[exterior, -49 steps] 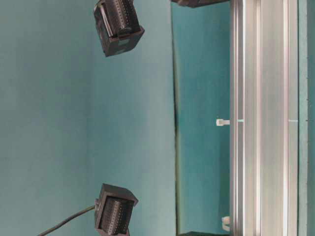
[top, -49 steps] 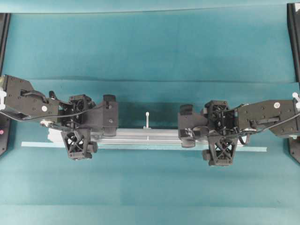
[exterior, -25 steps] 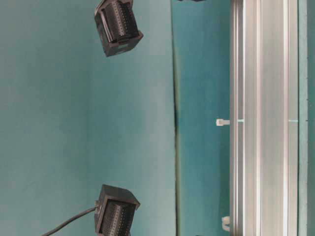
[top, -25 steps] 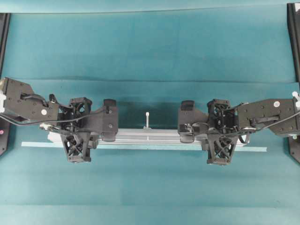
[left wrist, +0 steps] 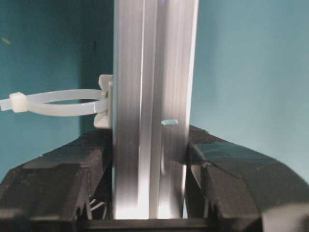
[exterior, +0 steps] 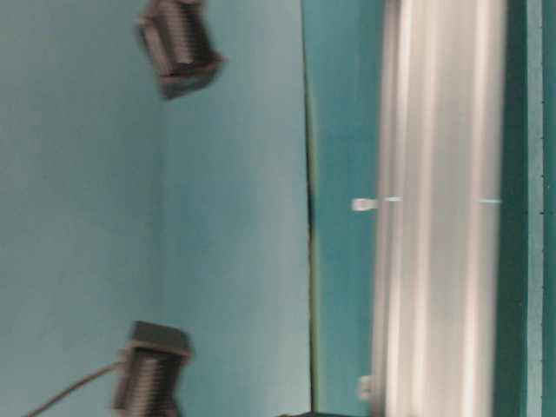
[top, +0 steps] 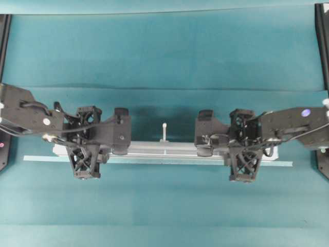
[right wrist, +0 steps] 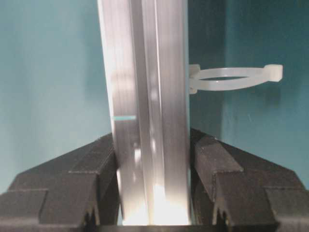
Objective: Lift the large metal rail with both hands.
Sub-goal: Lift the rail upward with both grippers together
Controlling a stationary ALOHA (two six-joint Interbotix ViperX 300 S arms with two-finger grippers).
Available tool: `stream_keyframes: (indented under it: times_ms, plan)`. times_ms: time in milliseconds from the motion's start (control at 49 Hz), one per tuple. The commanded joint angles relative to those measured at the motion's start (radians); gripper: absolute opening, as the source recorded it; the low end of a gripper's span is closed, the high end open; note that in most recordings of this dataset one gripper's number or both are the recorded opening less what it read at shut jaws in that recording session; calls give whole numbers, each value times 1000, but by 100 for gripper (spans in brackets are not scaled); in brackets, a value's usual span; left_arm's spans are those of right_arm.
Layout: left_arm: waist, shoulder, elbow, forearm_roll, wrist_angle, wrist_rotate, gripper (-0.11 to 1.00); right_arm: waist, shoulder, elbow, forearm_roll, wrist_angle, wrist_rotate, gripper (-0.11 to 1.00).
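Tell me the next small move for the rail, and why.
Probably raise both arms together, keeping the rail level. Left gripper and right gripper each have their jaws closed on its sides, one near each end, so uneven lifting could tilt or twist it.

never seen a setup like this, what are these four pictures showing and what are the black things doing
Two robot arms work over a teal table. The top-down picture shows both; the blurry one looks sideways from table height; the two close-ups come from cameras on the wrists. The black things are the arms' pincers: the left pincer and the right pincer. Each is closed on a long silver metal rail, its padded fingers pressing on both sides. White zip-tie loops stick out of the rail's side. A thin pale strip lies on the table alongside the rail.
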Motion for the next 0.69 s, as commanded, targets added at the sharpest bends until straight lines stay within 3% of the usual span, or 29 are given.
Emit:
stream_keyframes:
  times_ms: [0,326,673]
  plan:
    - [-2,-66,-48,-2,67,-3,36,-8,-60,-60,5,78,8,39]
    - [-2,-215,-187,-2,298,0,36,-28,-210,-193,21,322,9,39]
    - [-2,-258,-353,-2,499,-3,36,-28,-233,-339,37,525,9,39]
